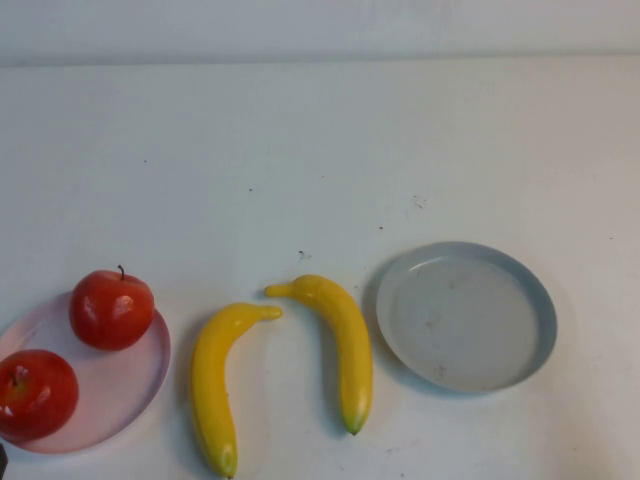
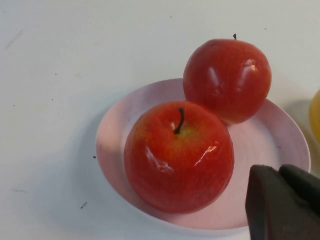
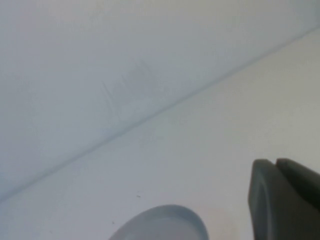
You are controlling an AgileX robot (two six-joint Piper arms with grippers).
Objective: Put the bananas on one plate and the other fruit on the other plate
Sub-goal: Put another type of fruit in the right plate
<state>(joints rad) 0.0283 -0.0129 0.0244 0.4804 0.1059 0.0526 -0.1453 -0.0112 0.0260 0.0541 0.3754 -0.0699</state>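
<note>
Where the high view looks down on the white desk [image 1: 320, 150], two red apples [image 1: 111, 309] sit on the pale pink plate [image 1: 135, 385] at the near left, one toward the plate's far edge and the other [image 1: 36, 394] at its near left rim; the apples lie just beside each other. Two yellow bananas [image 1: 218, 385] lie on the bare desk between the plates, side by side but apart, their green tips pointing toward the robot; the right-hand banana [image 1: 338, 345] lies near the grey-blue plate [image 1: 466, 316], which holds nothing. Neither arm shows in this view.

In the left wrist view the left tool [image 2: 285, 205] hangs over the pink plate's [image 2: 280, 137] rim, its dark fingers pressed together and empty; the nearer apple [image 2: 179, 157] fills the middle of the plate, with the second apple [image 2: 227, 80] a little way behind it — a sliver of banana [image 2: 315, 115] shows at the picture's edge.

In the right wrist view the right tool [image 3: 287, 200] is likewise closed on nothing, held above the desk [image 3: 225, 125]; a part of the grey-blue plate's [image 3: 165, 222] rim shows below it.
</note>
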